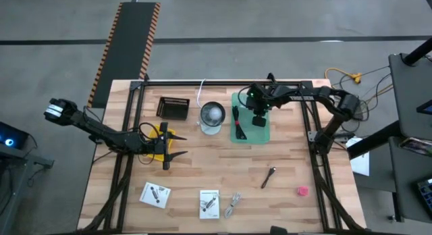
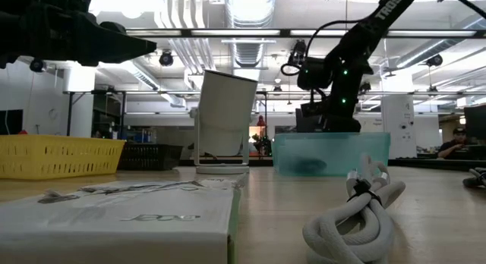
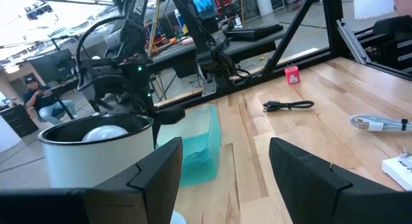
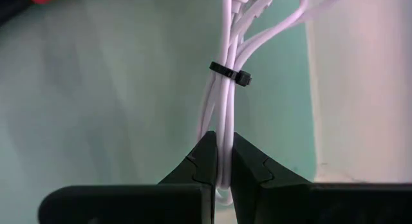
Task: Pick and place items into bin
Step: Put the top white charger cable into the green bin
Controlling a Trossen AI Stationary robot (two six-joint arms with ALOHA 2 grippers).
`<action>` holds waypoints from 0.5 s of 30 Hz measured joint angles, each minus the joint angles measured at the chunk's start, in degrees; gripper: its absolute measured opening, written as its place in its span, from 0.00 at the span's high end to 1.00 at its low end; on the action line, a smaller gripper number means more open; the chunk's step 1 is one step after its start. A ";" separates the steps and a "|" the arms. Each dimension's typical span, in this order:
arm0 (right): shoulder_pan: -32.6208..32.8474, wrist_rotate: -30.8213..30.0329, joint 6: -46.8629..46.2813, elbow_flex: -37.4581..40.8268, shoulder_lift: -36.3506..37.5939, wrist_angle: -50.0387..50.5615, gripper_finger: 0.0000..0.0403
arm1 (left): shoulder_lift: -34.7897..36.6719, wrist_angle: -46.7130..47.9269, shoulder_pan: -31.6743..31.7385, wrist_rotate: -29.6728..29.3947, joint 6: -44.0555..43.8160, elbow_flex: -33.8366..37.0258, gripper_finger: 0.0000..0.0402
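Observation:
My right gripper (image 1: 258, 120) is over the teal bin (image 1: 264, 135), shut on a white cable bundle (image 4: 228, 76) tied with a black zip tie. My left gripper (image 1: 179, 146) is open and empty above the table's left half, beside a yellow basket (image 1: 158, 135). On the near part of the table lie two white printed boxes (image 1: 155, 194) (image 1: 209, 203), a grey coiled cable (image 1: 233, 204), a dark stick-like item (image 1: 268, 176) and a pink-red lump (image 1: 302, 190). A black item (image 1: 236, 120) lies in the bin. My right gripper pinches several strands of the white cable bundle (image 4: 224, 153) between its two fingers, a little to one side of the zip tie. The fingers point down into the bin. The bundle runs on past the fingertips along the fingers' line, toward the bin's floor (image 4: 116, 108).
A white lamp (image 1: 211, 117) stands just left of the bin, and a black basket (image 1: 173, 108) lies left of the lamp. In the low view the bin (image 2: 330, 154) stands behind the grey cable (image 2: 357, 218). The table's middle strip is bare wood.

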State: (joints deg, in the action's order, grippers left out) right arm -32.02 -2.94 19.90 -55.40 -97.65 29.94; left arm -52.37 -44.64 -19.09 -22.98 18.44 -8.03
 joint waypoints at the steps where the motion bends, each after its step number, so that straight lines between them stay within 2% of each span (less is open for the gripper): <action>1: -0.15 -0.02 0.02 -0.37 -0.43 0.04 0.97 | -0.01 0.04 -0.01 0.00 0.00 0.00 0.46; 15: -1.04 0.00 -0.20 -1.61 -1.31 -0.15 0.97 | 0.00 0.07 -0.01 0.00 0.00 0.00 0.46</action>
State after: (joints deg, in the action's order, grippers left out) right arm -33.06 -2.94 19.70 -57.01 -98.96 29.78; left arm -52.37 -44.57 -19.10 -22.98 18.44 -8.03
